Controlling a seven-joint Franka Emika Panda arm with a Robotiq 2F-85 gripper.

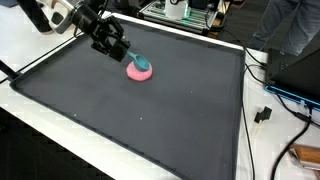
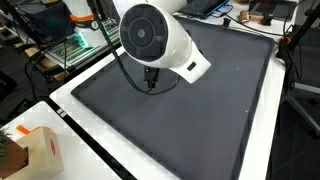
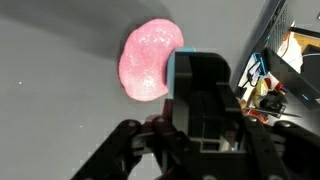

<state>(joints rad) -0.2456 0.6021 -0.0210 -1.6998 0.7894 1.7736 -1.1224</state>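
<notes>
Gripper (image 1: 130, 58) down at teal piece (image 1: 142, 65), which touches the pink disc (image 1: 137, 73). I'm clenched on it. Piece not yet clear of disc.

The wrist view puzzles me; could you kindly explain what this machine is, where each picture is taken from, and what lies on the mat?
This is one robot arm with a two-fingered gripper at its end, steered by a person. Two pictures come from cameras standing outside the robot; in an exterior view the arm's white joint fills the foreground. The third comes from a camera on the wrist, looking past the black fingers. On the dark mat lies a pink lump. A small teal thing sits at the gripper's tip, against the lump; the gripper grasps it. A cardboard box stands beside the mat.
</notes>
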